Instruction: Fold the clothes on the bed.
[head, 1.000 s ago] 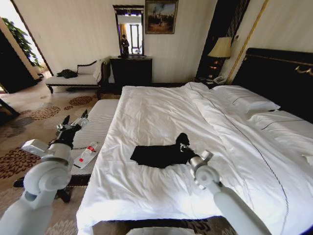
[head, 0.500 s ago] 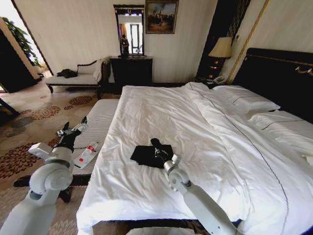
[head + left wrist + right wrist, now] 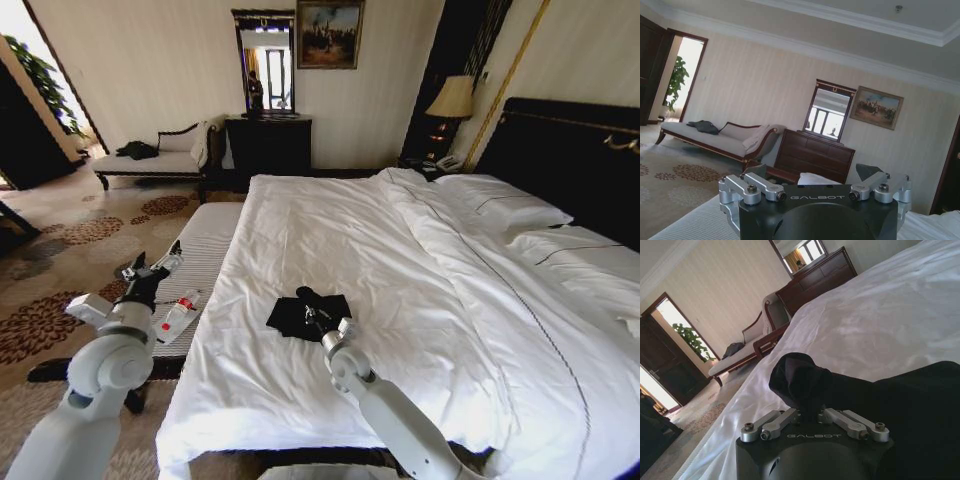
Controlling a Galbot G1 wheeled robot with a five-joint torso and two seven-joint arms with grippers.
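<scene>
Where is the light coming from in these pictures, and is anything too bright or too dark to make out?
Head view: daylight enters from a doorway on the left; the black T-shirt is so dark that its folds vanish against the bed. Right wrist view: the sheet gleams, and the right gripper pinches dark cloth. Left wrist view: the left gripper shows, and the doorway is washed out.

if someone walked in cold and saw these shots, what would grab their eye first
The black T-shirt, a small dark bundle on the near part of the big white bed, stands out most. The right gripper is on it, shut on a bunched fold of the cloth. The left gripper hangs over the striped bench beside the bed, where a bottle lies.
</scene>
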